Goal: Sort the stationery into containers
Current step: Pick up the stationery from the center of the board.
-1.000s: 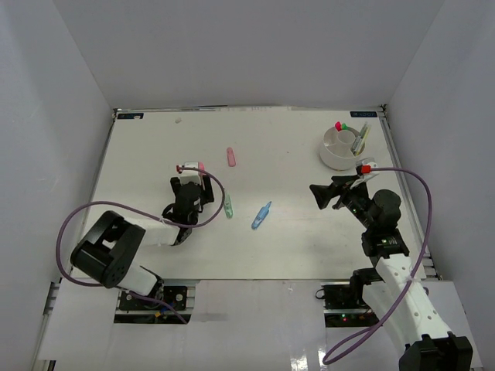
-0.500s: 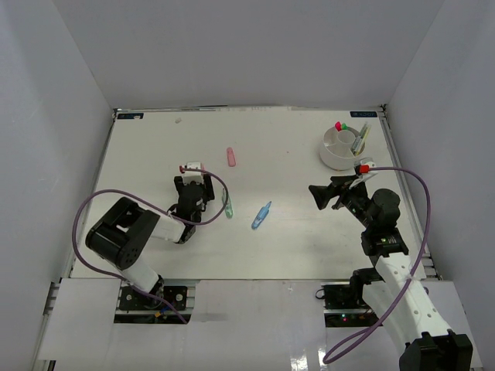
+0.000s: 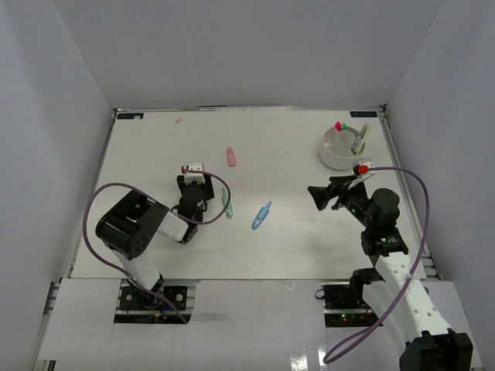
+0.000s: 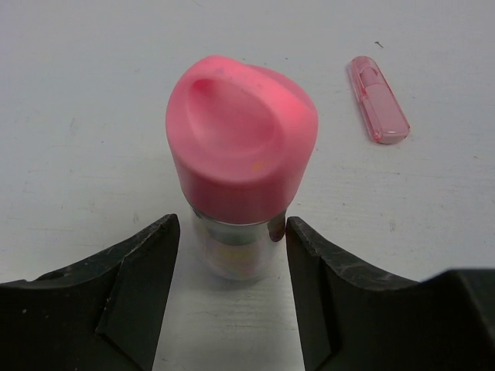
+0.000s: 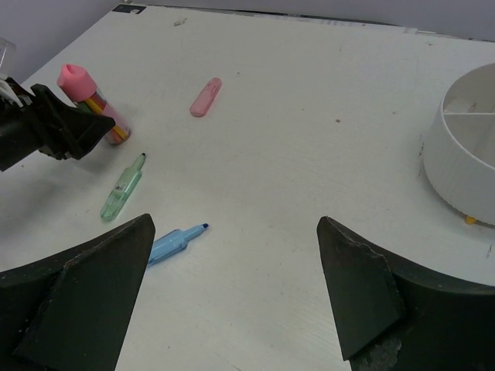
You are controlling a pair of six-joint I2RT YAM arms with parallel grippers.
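A pink-capped glue stick (image 4: 240, 154) stands on the white table between the fingers of my left gripper (image 4: 230, 232). The jaws are open around it, with a gap on the left side. It also shows in the right wrist view (image 5: 89, 100). In the top view my left gripper (image 3: 196, 184) covers it. My right gripper (image 3: 315, 196) is open and empty above the table right of centre (image 5: 233, 232). A small pink plastic item, a green pen (image 3: 227, 205) and a blue pen (image 3: 261, 215) lie mid-table. The round white tub (image 3: 334, 160) stands at the far right.
The tub holds highlighters with pink and green caps (image 3: 340, 126) and thin pencils (image 3: 360, 139). Its wall shows in the right wrist view (image 5: 456, 174). White walls close in the table on three sides. The left arm's cable loops over the near left.
The left arm has folded in toward its gripper, which has settled lower around the glue stick, so the pink cap no longer shows from above. The right arm has not moved.
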